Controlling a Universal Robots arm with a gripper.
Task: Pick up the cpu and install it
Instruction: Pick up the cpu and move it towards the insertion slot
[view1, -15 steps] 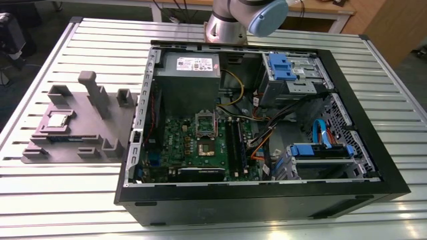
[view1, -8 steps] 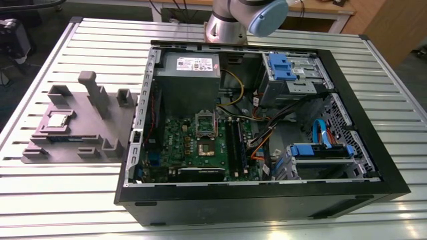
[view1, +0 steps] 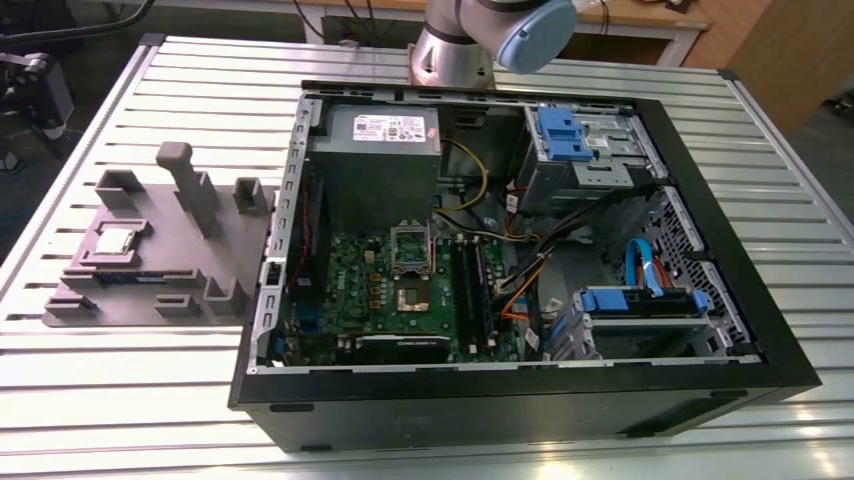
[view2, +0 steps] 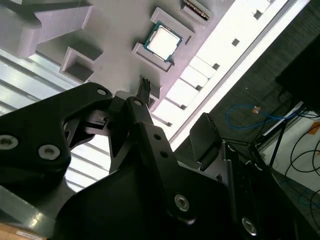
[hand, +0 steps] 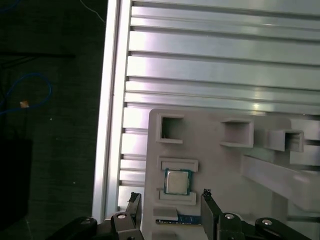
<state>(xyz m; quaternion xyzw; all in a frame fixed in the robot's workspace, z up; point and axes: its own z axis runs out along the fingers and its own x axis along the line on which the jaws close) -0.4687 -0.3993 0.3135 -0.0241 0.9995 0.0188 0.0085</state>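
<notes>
The cpu (view1: 116, 240) is a small square chip with a shiny silver top. It lies flat in a recess of the grey fixture plate (view1: 160, 285), on the exterior view's left. In both wrist views the gripper (hand: 169, 196) (view2: 175, 102) hangs well above the plate, open, with nothing between its black fingers (hand: 132, 199). Seen from above, the cpu (hand: 177, 181) (view2: 162, 41) lies roughly in line with the gap. On the green motherboard (view1: 354, 285) inside the case, the socket (view1: 411, 292) is uncovered and its metal frame (view1: 410, 243) is swung up.
The open black computer case (view1: 521, 400) lies on the ribbed aluminium table (view1: 134, 420), holding a grey power supply (view1: 380, 130), blue drive cages (view1: 567, 135) and loose cables (view1: 534, 270). Upright grey posts (view1: 180, 175) rise from the fixture plate. The arm's base (view1: 454, 55) stands behind the case.
</notes>
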